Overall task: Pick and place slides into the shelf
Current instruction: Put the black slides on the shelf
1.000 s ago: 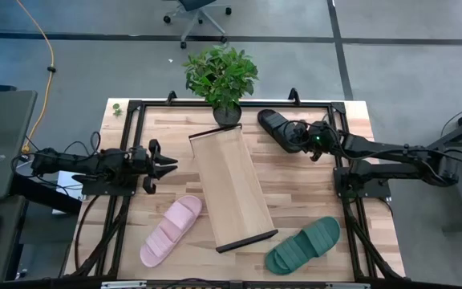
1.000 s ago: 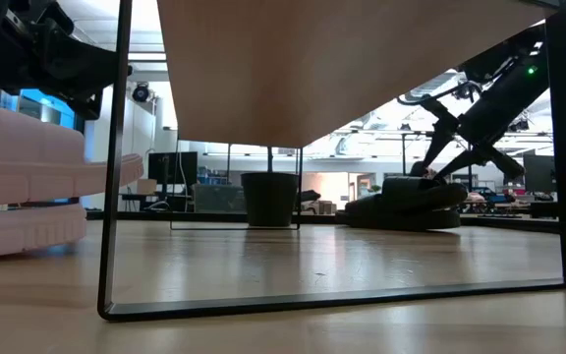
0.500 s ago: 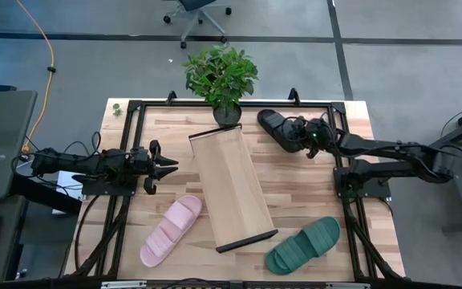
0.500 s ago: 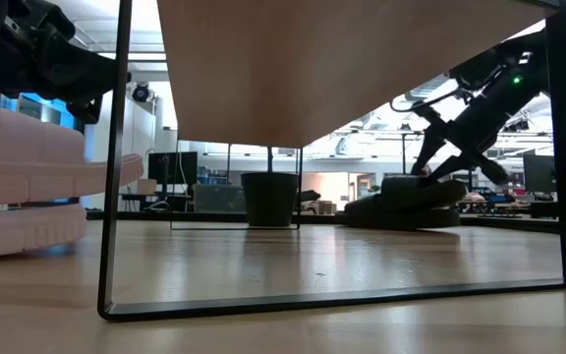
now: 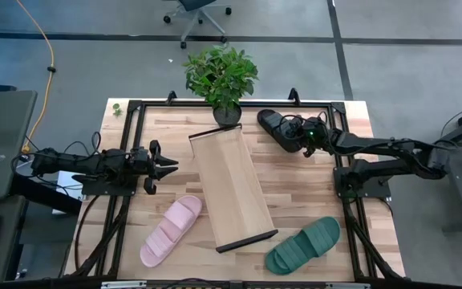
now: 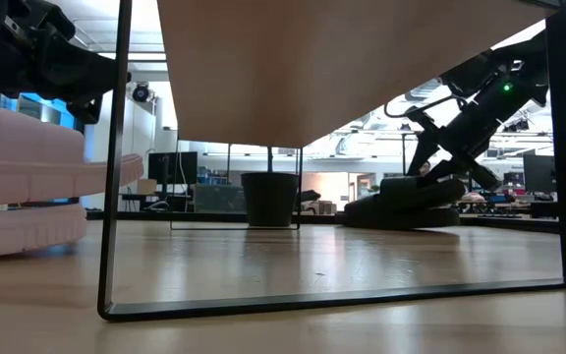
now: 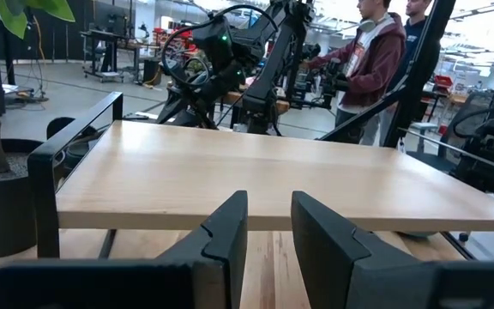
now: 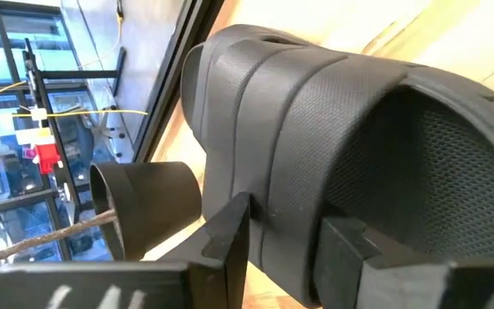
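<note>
High view: right end effector (image 5: 297, 137) astride black slide (image 5: 278, 128) strap; no readable writing.

Slides: three — black slide (image 5: 277, 127), pink slide (image 5: 172, 229), green slide (image 5: 302, 244)
Shelf (image 5: 233, 187): one
Potted plant (image 5: 220, 79): one
Robot arms: two
People (image 7: 382, 60): two, in the left wrist view

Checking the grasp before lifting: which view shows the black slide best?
The right wrist view: the black slide fills it, its strap between the right gripper fingers. High view shows it small by the plant; low view distant; left wrist view not at all.
</note>
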`<state>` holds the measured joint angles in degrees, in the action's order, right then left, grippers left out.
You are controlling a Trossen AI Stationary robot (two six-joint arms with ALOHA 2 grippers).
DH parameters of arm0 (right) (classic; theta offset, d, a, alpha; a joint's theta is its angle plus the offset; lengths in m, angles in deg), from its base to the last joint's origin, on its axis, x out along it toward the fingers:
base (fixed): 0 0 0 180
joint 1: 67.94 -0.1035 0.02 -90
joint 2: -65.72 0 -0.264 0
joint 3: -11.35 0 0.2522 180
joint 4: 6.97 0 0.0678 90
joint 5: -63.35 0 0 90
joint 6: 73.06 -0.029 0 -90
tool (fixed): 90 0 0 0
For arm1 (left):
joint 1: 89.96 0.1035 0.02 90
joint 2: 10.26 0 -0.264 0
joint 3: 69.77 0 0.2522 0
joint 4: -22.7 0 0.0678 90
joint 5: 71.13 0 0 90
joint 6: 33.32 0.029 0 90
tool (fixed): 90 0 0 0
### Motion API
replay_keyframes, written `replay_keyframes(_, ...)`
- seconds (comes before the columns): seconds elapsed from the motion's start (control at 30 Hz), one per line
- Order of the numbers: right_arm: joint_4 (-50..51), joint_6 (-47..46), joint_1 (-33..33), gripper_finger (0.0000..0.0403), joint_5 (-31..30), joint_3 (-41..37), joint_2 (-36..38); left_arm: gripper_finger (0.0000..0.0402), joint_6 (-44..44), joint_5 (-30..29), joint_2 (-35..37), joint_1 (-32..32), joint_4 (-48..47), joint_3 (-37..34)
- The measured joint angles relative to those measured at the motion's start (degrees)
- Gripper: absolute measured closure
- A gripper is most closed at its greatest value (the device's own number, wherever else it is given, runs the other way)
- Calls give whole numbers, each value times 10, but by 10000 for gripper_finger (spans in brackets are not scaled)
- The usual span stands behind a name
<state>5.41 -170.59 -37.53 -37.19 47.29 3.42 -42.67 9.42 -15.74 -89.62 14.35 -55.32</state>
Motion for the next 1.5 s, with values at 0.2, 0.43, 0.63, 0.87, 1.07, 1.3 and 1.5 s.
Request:
replay_keyframes(0.2, -1, 5, 0, 359, 0, 0, 0, 318, 0, 0, 0, 0, 0, 0)
replay_keyframes(0.43, -1, 5, 0, 399, -10, 0, 0, 318, 0, 0, 0, 0, 0, 0)
replay_keyframes(0.63, 0, 5, 0, 397, -12, 0, 0, 318, 0, 0, 0, 0, -1, 0)
replay_keyframes(0.87, -1, 13, 0, 401, -13, 0, 0, 318, 0, 0, 0, 0, -14, 0)
replay_keyframes(1.07, -10, 26, 0, 402, -22, 0, 10, 318, -1, 0, 0, 0, -14, 0)
replay_keyframes(1.3, -6, 40, 0, 402, -25, 0, 49, 318, -1, 0, 0, 0, -14, 0)
replay_keyframes(1.5, -2, 66, 0, 402, -26, 0, 100, 318, -2, 0, 0, 0, -14, 0)
